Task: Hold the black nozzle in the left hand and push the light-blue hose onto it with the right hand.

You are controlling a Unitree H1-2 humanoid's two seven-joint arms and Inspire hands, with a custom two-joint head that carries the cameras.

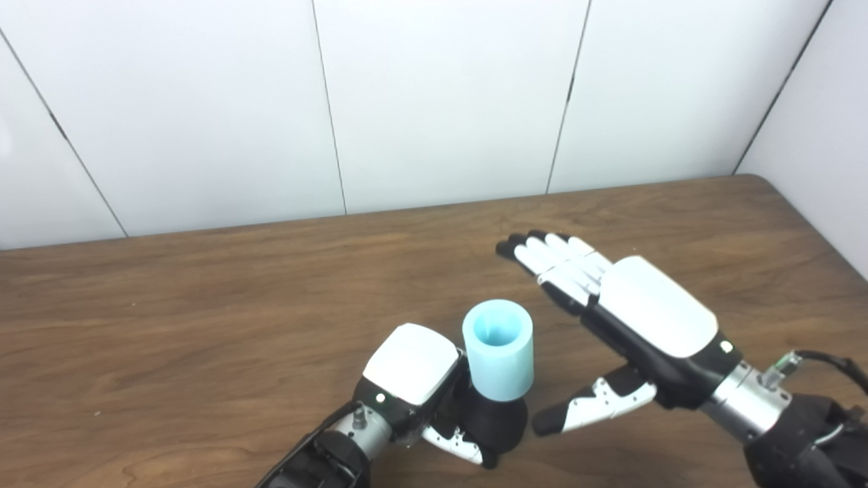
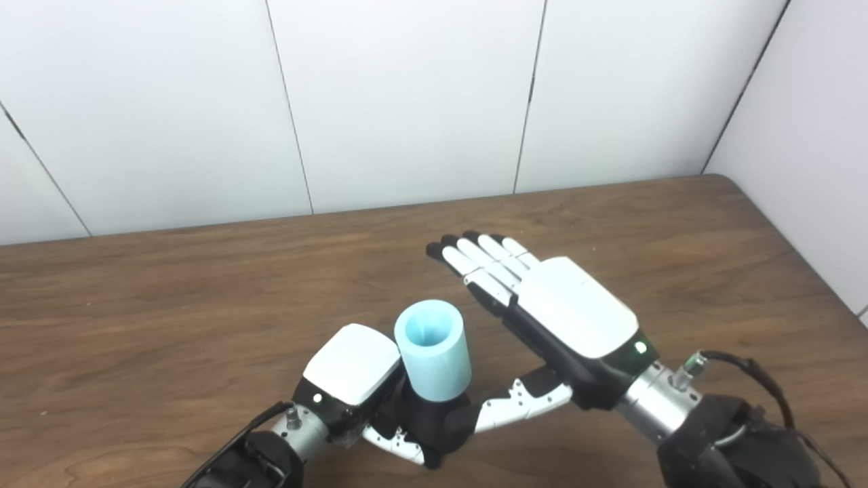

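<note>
My left hand [image 1: 413, 379] is shut on the black nozzle [image 1: 498, 420] near the table's front edge. The light-blue hose [image 1: 498, 349], a short open tube, stands upright on top of the nozzle, its open end up; it also shows in the right eye view [image 2: 434, 352]. My right hand [image 1: 630, 318] is open and empty just to the right of the hose, fingers stretched toward the wall and thumb pointing at the nozzle, not touching the hose.
The brown wooden table [image 1: 203, 305] runs to a white panelled wall [image 1: 434, 102] at the back. Its rounded right corner [image 1: 766, 179] meets a side wall. No other objects show.
</note>
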